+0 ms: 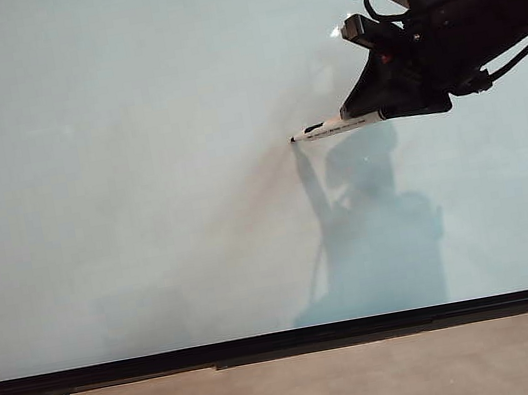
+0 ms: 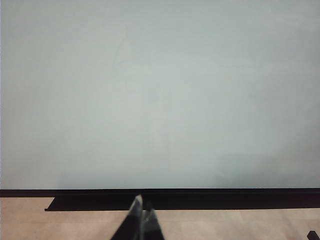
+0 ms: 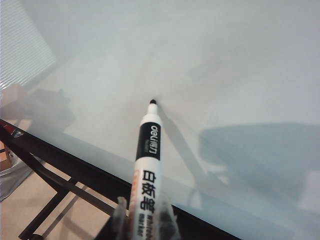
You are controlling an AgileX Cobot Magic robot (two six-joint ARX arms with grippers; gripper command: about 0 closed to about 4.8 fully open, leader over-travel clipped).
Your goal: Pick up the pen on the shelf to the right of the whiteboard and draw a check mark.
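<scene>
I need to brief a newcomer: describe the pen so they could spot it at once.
Start from the whiteboard, the pale glossy panel filling the view. In its upper right, the dark right pincer reaches in, shut on the pen, whose dark tip points left at the board. It is the only slim white barrel with black print; the left pincer sits shut and empty.

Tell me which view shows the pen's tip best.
The right wrist view: the pen fills it, its dark tip at the whiteboard, right gripper shut on it. The exterior view shows it small and side-on; the left wrist view misses it.
</scene>
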